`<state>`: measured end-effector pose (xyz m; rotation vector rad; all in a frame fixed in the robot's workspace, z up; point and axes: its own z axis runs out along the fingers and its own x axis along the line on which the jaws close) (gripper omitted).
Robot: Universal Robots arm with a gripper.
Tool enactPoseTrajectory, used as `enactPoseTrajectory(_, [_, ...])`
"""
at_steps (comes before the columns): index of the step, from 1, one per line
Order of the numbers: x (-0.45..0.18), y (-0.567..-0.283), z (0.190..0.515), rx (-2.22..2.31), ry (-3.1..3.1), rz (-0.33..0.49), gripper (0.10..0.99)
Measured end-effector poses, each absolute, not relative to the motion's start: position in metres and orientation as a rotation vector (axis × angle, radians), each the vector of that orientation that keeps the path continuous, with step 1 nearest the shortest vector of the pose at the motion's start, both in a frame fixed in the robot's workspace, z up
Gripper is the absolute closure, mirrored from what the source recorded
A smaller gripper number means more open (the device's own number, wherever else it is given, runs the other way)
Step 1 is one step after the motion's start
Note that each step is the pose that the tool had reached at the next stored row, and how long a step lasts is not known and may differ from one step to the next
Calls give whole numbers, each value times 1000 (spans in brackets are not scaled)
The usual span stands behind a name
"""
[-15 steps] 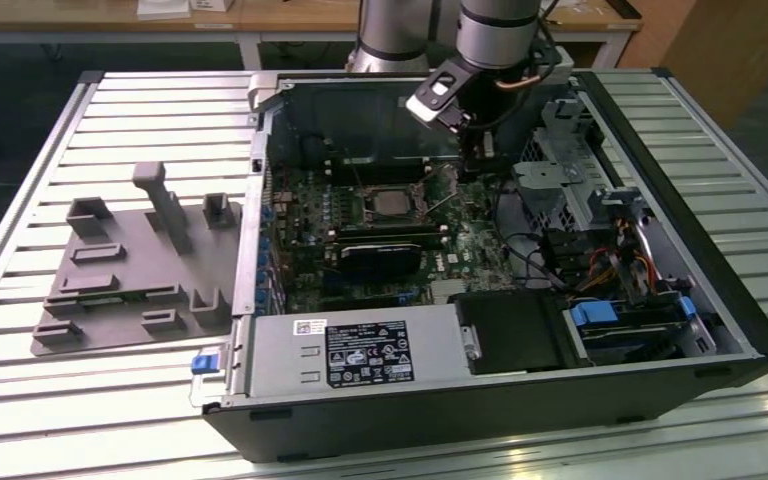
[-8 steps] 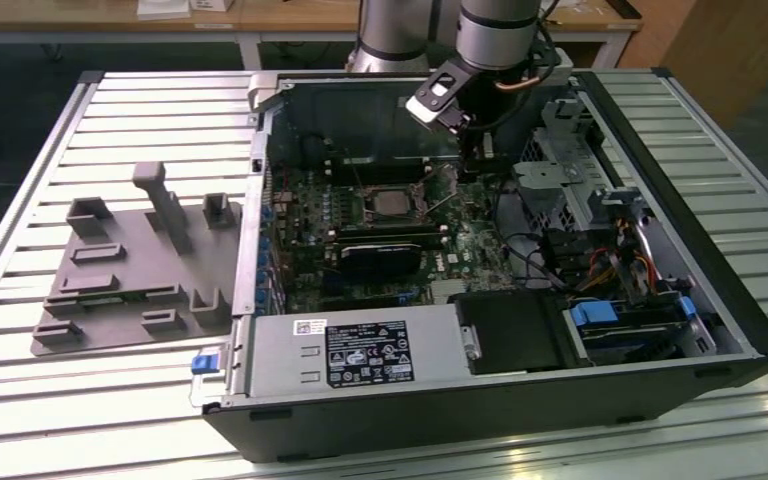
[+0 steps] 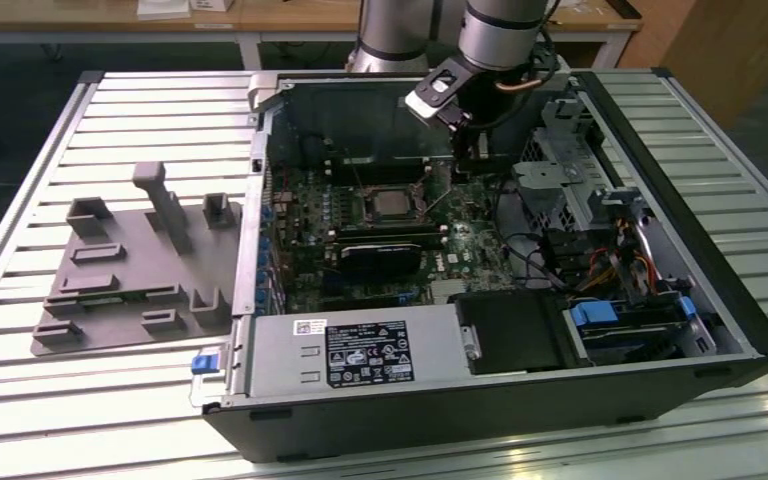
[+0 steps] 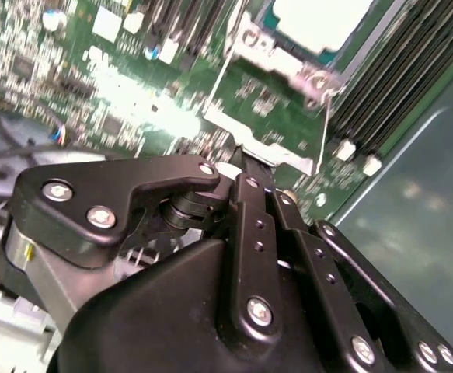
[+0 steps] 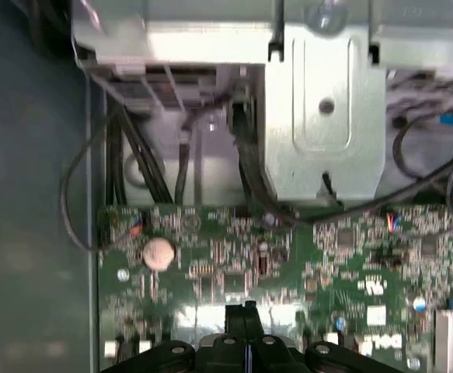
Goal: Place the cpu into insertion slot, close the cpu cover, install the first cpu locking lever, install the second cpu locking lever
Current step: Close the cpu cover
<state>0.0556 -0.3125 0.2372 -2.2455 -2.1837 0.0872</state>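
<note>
The cpu [image 3: 387, 204] lies in the insertion slot [image 3: 361, 192] on the green board, its silver-grey top showing in the second wrist view [image 4: 319, 19]. The cpu cover [image 4: 284, 66], a thin silvery frame, lies flat around it. Two thin wire levers [image 4: 217, 81] stand up and out from the frame; they are not latched. My gripper [image 3: 458, 172] hangs low inside the case, just to the exterior view's right of the slot. Its fingertips [image 5: 246, 309] are pressed together over the board, and I see nothing between them. The second wrist view has the gripper tip [image 4: 239, 155] close to the frame's corner plate.
A black heatsink block [image 3: 381, 258] sits in front of the slot. A drive cage [image 3: 558, 150] and cables [image 3: 544, 250] crowd the exterior view's right. The power supply [image 3: 344, 355] fills the near side. A grey fixture tray [image 3: 131, 270] lies outside the case on the slatted table.
</note>
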Motion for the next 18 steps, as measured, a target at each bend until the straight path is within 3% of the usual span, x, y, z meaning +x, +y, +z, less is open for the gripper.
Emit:
enactPoseTrajectory(4, [57, -313, 237, -2207, -2149, 163, 980])
enactPoseTrajectory(18, [45, -312, 237, -2208, -2149, 162, 980])
